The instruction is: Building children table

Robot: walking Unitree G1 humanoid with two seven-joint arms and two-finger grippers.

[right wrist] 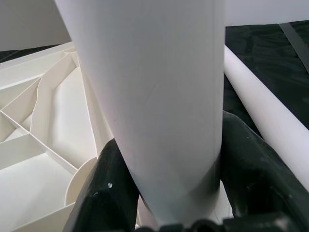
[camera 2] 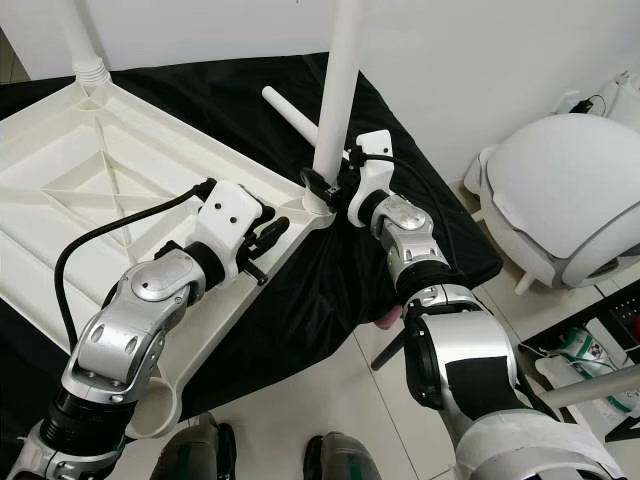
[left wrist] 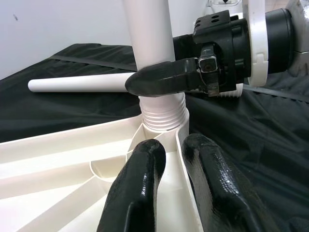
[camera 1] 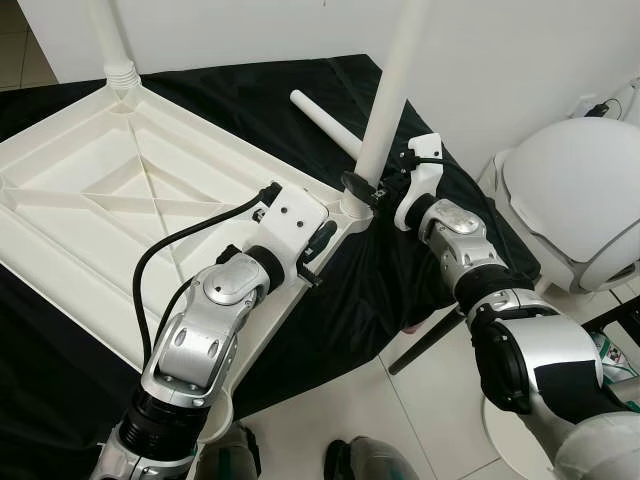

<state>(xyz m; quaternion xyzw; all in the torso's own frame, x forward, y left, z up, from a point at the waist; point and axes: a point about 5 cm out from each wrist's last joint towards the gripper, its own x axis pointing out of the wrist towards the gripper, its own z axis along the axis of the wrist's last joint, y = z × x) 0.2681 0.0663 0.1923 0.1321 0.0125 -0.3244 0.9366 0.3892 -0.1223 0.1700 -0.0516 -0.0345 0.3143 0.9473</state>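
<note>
Right end effector (camera 1: 362,186) clamps upright leg (camera 1: 392,90); left end effector (left wrist: 166,188), fingers nearly together, presses tabletop (camera 1: 90,190); no writing legible.

A black cloth (camera 1: 300,90) covers a table; a white domed appliance (camera 1: 575,195) sits far right on tiles (camera 1: 420,400).

Tabletop (camera 1: 110,190) lies upside down on cloth (camera 1: 250,90). One leg (camera 1: 108,35) stands in far left corner, another leg (camera 1: 390,90) upright in right corner socket. Loose leg (camera 1: 322,122) lies on cloth just behind it. Round appliance (camera 1: 575,200) on floor, far right.
</note>
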